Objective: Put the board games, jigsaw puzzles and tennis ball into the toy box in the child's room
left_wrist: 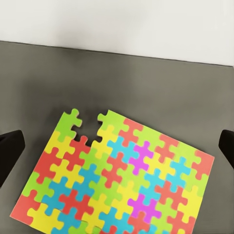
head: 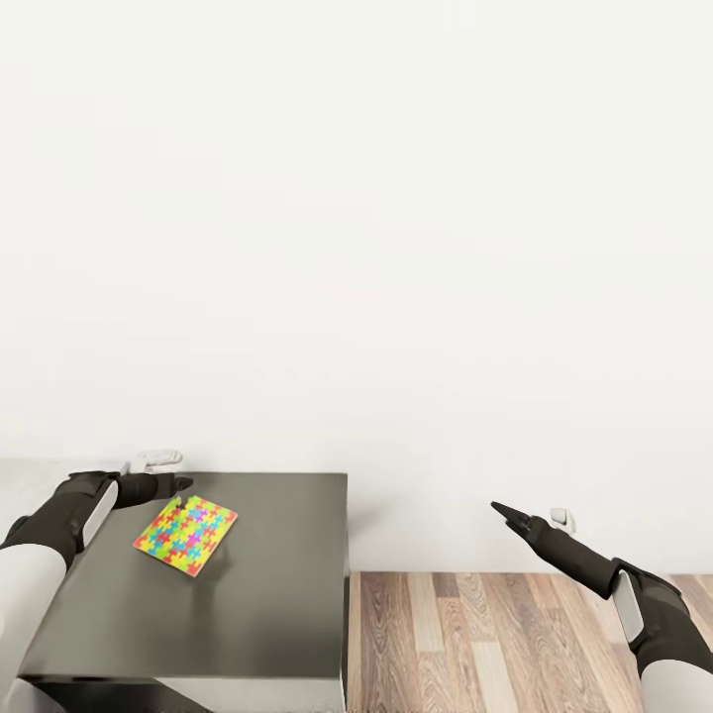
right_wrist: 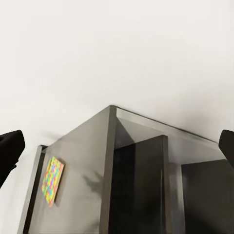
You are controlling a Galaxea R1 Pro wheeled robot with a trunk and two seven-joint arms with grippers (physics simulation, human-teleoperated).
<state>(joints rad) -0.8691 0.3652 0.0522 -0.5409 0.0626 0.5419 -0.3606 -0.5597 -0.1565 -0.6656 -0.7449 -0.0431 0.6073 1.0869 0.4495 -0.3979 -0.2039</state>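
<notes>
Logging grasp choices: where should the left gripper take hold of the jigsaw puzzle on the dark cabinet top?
The jigsaw puzzle lies flat on the cabinet top, so probably pinch its thin edge nearest the left gripper, coming in low from that side, jaws open.

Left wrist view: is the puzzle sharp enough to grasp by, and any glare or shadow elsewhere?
Left wrist view: puzzle sharp, evenly lit, no glare. Head view: wall washed out white; soft shadow beside the puzzle on the cabinet top. Right wrist view: puzzle small and blurry, blotchy shadow on the top.
</notes>
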